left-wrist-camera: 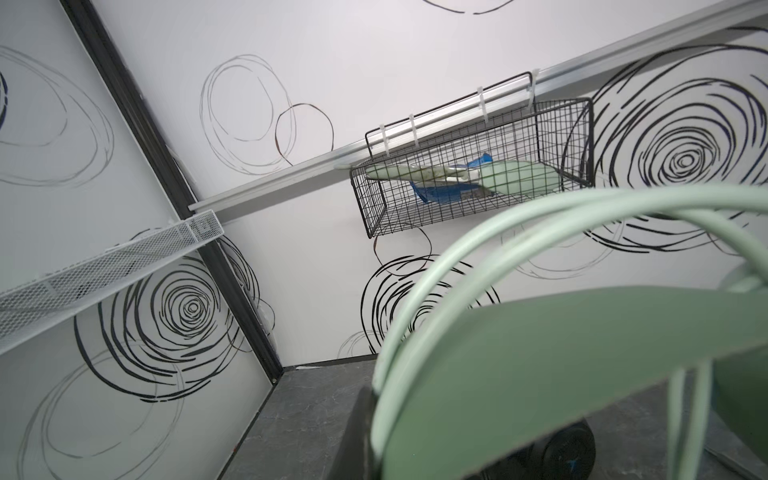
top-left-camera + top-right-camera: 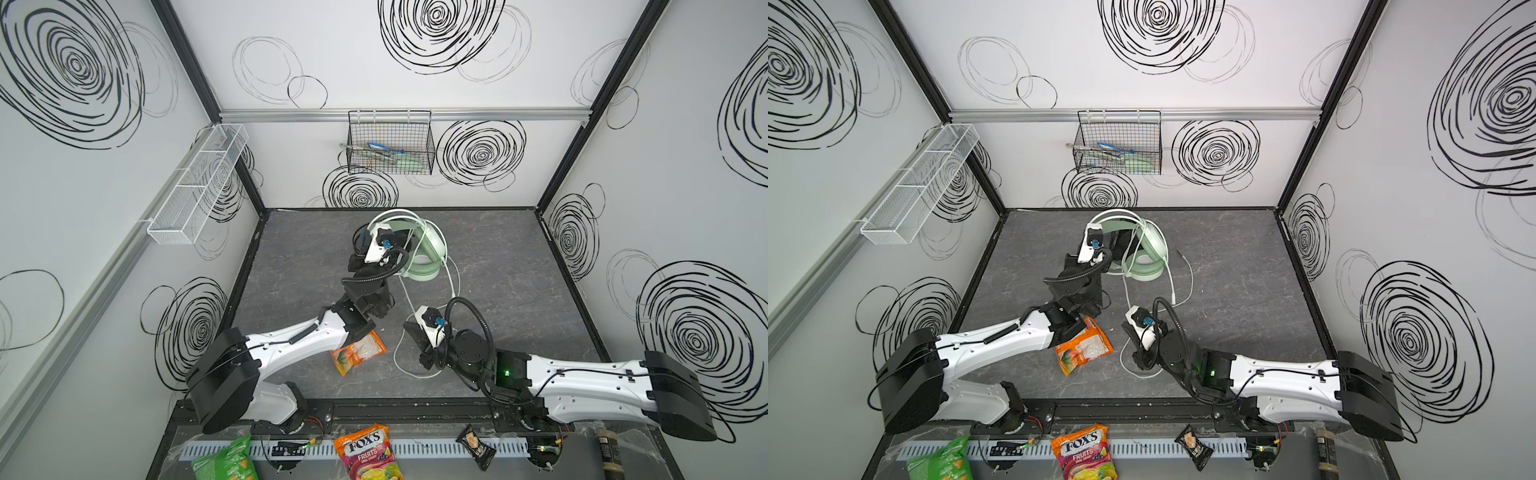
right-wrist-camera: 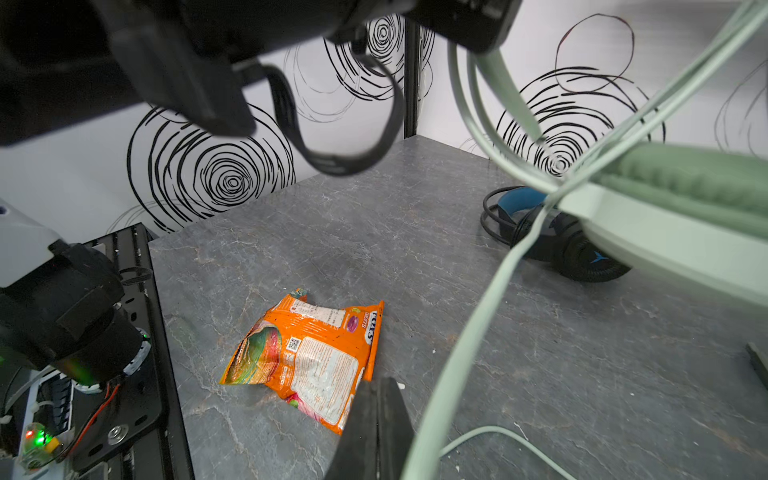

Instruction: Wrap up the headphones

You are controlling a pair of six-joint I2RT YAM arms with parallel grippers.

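Note:
My left gripper (image 2: 399, 240) is shut on the headband of the pale mint-green headphones (image 2: 428, 253), held tilted above the back of the table. In the left wrist view the green band (image 1: 540, 353) fills the foreground, with turns of whitish cable (image 1: 415, 299) looped over it. The black headphones (image 3: 582, 257), blue inside the band, lie on the table beneath. The loose whitish cable (image 2: 409, 299) trails down towards my right gripper (image 2: 411, 332). That gripper (image 3: 376, 415) is shut on the cable (image 3: 469, 332), which runs down into its fingers.
An orange candy bag (image 2: 359, 351) lies on the grey table (image 2: 519, 291) under my left forearm. A black wire basket (image 2: 390, 143) hangs on the back wall and a white mesh basket (image 2: 195, 183) on the left wall. Snack packs (image 2: 368, 451) sit on the front ledge.

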